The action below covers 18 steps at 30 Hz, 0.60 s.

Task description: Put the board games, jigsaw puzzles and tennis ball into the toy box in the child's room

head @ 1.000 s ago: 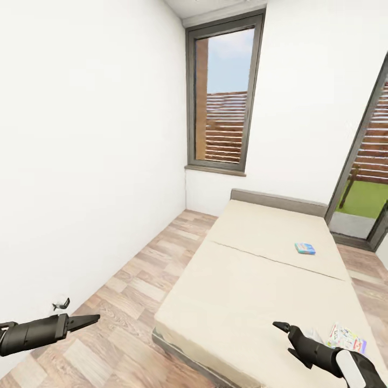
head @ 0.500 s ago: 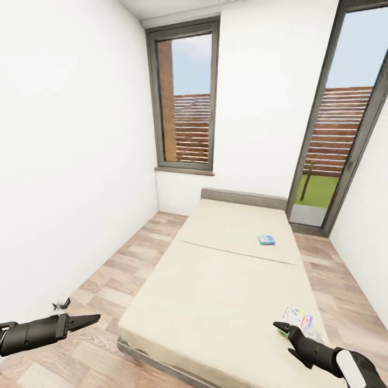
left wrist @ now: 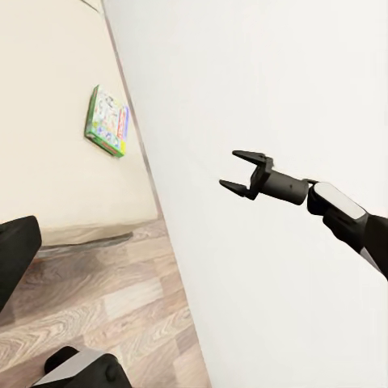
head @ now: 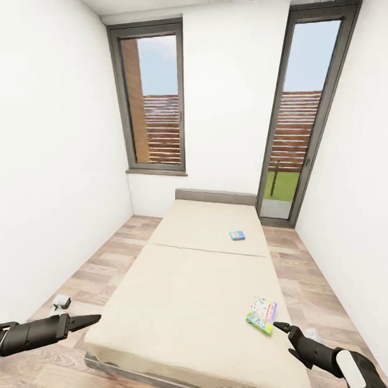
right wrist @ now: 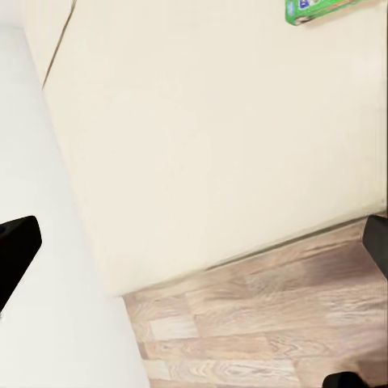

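Camera swung since the earlier frames: bed then sat centred, both windows in head view; the items themselves had not shifted. Blue board game lay on the bed's far section. Greenish board game lay near the bed's right edge, just beyond the right gripper. Left gripper: fingers spread wide, over the floor. Right gripper, per left wrist view: spread, empty.
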### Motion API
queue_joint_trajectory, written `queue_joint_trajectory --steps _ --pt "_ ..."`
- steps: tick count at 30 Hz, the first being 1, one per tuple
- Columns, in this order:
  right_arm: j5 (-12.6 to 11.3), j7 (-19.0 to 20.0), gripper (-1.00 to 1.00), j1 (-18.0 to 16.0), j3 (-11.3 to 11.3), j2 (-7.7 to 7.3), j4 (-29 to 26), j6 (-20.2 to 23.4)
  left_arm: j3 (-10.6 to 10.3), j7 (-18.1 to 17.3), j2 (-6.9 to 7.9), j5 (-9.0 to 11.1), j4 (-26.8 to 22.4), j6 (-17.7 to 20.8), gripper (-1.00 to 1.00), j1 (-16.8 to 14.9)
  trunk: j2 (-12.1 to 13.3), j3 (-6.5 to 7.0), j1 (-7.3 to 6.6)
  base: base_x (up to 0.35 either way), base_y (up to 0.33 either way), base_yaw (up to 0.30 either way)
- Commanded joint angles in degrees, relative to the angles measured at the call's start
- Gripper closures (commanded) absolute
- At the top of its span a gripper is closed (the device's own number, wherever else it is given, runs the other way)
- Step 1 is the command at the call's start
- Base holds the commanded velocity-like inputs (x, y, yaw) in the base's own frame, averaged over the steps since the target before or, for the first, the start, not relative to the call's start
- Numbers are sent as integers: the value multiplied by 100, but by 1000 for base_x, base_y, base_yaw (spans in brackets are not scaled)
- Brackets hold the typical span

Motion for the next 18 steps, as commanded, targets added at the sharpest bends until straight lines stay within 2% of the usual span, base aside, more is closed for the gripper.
queue_joint_trajectory --steps 1,18 --pt "17 23 -100 -7 -22 3 2 32 2 -24 1 -5 -2 61 -100 -1 -10 -9 3 0 -102 -284" --pt "17 15 -100 -7 -22 3 34 32 2 -24 -2 -7 -7 45 -100 -1 -10 -8 3 0 -102 -284"
